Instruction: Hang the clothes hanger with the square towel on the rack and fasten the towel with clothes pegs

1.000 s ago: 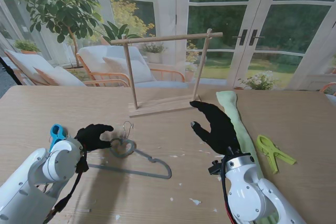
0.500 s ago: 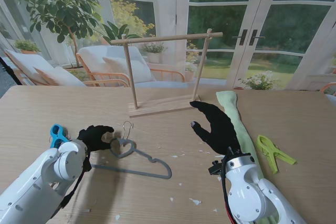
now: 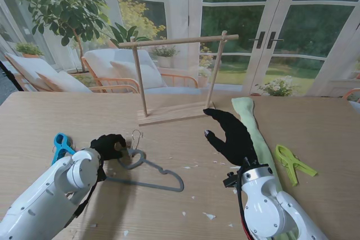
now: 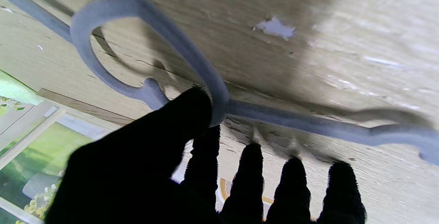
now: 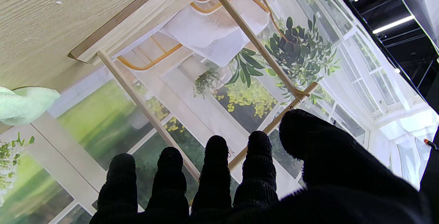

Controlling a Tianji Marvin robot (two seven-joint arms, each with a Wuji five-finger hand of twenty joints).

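The grey hanger lies flat on the table with its metal hook pointing away from me. My left hand is at the hanger's heart-shaped neck. In the left wrist view the thumb touches the neck loop of the hanger, while the other fingers are stretched out and apart. The pale green towel lies folded in a long strip on the right. My right hand hovers open beside it, holding nothing. The wooden rack stands behind, bare.
A green peg lies to the right of the towel and a blue peg to the left of my left arm. White paper scraps dot the table near me. Glass doors and plants are behind the table.
My left hand has slid to the right, from beside the blue peg onto the hanger's neck. The hanger, towel and right hand have not moved.
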